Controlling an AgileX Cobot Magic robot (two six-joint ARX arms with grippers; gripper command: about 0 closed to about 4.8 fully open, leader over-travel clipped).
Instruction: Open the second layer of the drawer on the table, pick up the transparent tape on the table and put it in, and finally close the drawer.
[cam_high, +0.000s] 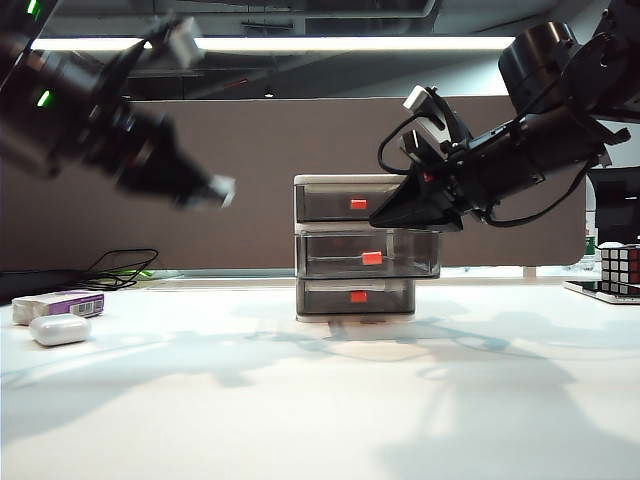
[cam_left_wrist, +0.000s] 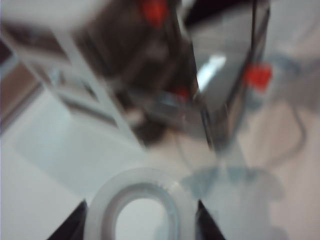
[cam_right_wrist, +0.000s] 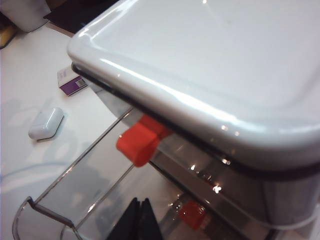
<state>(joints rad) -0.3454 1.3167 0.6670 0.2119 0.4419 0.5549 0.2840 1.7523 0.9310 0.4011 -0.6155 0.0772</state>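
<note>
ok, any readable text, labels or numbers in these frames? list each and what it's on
None legible.
Purple-and-white box: a barcode-like label on its end, too small to read.
Drawer, white case and cube: no print visible.
Left wrist view: too blurred to tell.

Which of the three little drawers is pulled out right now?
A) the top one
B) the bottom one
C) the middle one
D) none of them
C: the middle drawer juts forward of the top drawer and bottom drawer, which sit flush; the right wrist view shows it open too.
</note>
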